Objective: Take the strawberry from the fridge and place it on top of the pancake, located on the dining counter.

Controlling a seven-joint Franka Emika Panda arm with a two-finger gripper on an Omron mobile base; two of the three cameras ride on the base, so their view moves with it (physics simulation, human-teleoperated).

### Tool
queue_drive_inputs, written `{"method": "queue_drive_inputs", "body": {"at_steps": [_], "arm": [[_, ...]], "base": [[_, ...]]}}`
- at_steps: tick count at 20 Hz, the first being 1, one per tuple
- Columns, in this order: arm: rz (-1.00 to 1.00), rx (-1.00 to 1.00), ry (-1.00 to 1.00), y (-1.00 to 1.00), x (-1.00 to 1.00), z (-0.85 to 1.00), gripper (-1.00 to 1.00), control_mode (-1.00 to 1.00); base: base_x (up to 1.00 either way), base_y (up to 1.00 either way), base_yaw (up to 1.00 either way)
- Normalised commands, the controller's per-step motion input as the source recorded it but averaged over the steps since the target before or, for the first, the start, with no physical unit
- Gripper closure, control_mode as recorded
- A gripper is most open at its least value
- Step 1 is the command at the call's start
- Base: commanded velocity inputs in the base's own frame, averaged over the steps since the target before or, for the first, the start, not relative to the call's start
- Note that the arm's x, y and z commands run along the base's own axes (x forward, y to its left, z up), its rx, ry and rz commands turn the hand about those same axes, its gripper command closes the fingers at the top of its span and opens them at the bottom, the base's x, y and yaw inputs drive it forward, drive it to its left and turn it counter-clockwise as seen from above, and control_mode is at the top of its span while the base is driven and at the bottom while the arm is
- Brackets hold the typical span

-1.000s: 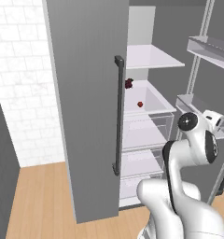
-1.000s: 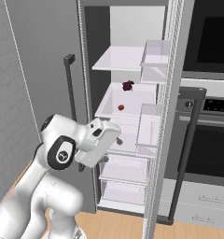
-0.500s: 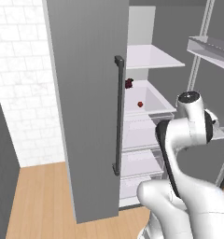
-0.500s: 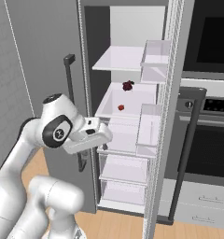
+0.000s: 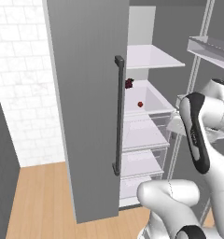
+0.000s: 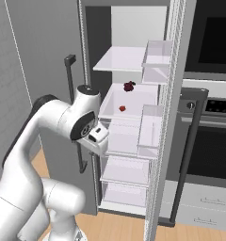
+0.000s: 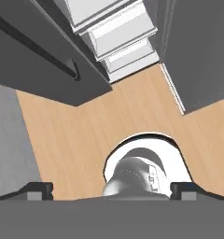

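One strawberry [image 5: 140,104], tiny, bright red-orange, roundish, mid fridge [image 5: 90,93] shelf w/ one darker maroon lump [image 5: 129,83] at shelf's back edge. Gripper [image 7: 112,191] fingers wide apart, empty.

The arm's upper joint has swung up and to the right in the left base view, from low beside the drawers to level with the strawberry's shelf. In the right base view it has risen toward the fridge [image 6: 133,117], and the gripper [image 6: 97,136] now points downward.
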Motion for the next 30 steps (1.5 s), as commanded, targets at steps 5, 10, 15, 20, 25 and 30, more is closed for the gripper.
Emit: {"method": "queue_drive_inputs", "body": {"at_steps": [5, 10, 15, 20, 25, 30], "arm": [[-0.09, 0.18, -0.27, 0.83, -0.58, 0.02, -1.0, -1.0], [0.01, -0.52, 0.18, 0.68, -0.04, -0.02, -1.0, -1.0], [0.12, -0.23, -0.01, -0.12, -0.04, -0.11, -1.0, -1.0], [0.21, 0.0, 0.04, -0.44, 0.0, 0.0, -1.0, -1.0], [0.1, 0.0, 0.01, -0.09, -0.03, 0.0, -1.0, -1.0], [0.0, 0.0, -0.01, 0.0, 0.0, 0.0, -1.0, -1.0]], "base": [[0.0, 0.0, 0.0], [0.0, 0.0, 0.0], [0.0, 0.0, 0.0], [0.0, 0.0, 0.0], [0.0, 0.0, 0.0], [0.0, 0.0, 0.0]]}}
